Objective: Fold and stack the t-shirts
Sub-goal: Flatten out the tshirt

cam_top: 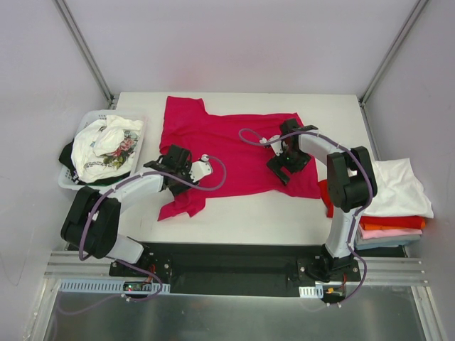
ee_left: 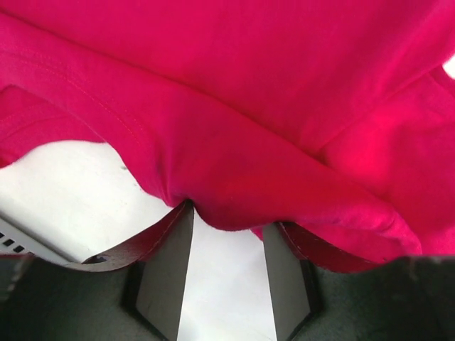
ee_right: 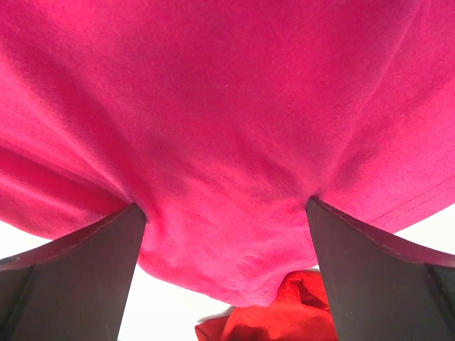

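Crimson shirt (cam_top: 234, 145) lies spread on the desk (cam_top: 327, 114). The left end effector (ee_left: 227, 217) is closing on a raised fold of it. The right end effector (ee_right: 226, 206) gapes wide over the cloth (nothing gripped). A red shirt (ee_right: 284, 316) lies just right of it, with a folded stack (cam_top: 394, 206) further right. A basket (cam_top: 67, 181) sits left of the left end effector.

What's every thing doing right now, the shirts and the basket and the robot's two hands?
crimson t-shirt: unfolded, spread on the table, near-left corner bunched.
white basket: full of unfolded shirts, a white printed shirt on top.
shirt stack: folded and piled, white on top.
left gripper: jaws partly apart around a shirt fold; grip unclear.
right gripper: wide open, down on the shirt's edge.
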You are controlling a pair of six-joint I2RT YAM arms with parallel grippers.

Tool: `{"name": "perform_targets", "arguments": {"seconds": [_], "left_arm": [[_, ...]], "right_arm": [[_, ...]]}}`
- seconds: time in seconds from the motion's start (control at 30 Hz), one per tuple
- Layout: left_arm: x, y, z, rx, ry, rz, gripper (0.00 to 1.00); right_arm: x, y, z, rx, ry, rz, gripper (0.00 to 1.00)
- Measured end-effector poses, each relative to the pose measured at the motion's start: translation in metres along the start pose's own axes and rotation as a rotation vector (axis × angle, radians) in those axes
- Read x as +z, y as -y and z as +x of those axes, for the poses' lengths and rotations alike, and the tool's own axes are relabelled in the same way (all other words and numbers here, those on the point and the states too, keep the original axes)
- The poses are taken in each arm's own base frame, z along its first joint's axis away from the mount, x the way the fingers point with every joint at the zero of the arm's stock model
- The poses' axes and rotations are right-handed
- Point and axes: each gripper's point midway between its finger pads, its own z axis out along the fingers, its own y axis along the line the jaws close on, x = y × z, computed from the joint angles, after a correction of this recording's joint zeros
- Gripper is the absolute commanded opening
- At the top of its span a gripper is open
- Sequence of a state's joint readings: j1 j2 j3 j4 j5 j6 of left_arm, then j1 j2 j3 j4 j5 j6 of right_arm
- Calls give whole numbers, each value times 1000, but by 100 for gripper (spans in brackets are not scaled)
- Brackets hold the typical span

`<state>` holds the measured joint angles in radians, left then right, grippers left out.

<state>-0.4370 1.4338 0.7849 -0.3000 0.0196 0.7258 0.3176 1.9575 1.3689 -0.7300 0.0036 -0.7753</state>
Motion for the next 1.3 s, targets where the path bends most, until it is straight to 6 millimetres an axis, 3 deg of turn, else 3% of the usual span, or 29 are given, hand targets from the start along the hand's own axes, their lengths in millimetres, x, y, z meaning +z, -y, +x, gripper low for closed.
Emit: {"name": "perform_targets", "arguments": {"seconds": [0.23,0.3,0.37,0.4,0.63,0.73,0.77,0.9,1.1,1.3], "left_arm": [[5,-9,-7,1,4,-2,29],[5,-12,-8,-2,6,-6,21],[6,-15,-10,1,7,-8,4],[7,-16,-10,0,7,-9,0],[10,-20,-10,1,2,-10,0],[9,-20,-11,2,5,-13,20],[8,-21,-11,2,8,-15,21],[5,-22,-14,-1,19,-24,0],[5,-24,-12,-4,17,-26,1],[7,-24,-12,-5,15,-25,39]], "right_arm": [[0,0,0,0,0,-1,100],[0,0,0,0,0,-1,100],[0,0,0,0,0,-1,100],[0,0,0,0,0,-1,100],[0,0,0,0,-1,-1,100],[0,0,0,0,-1,-1,100],[0,0,0,0,-1,-1,100],[0,0,0,0,-1,-1,100],[0,0,0,0,-1,-1,100],[0,0,0,0,-1,-1,100]]}}
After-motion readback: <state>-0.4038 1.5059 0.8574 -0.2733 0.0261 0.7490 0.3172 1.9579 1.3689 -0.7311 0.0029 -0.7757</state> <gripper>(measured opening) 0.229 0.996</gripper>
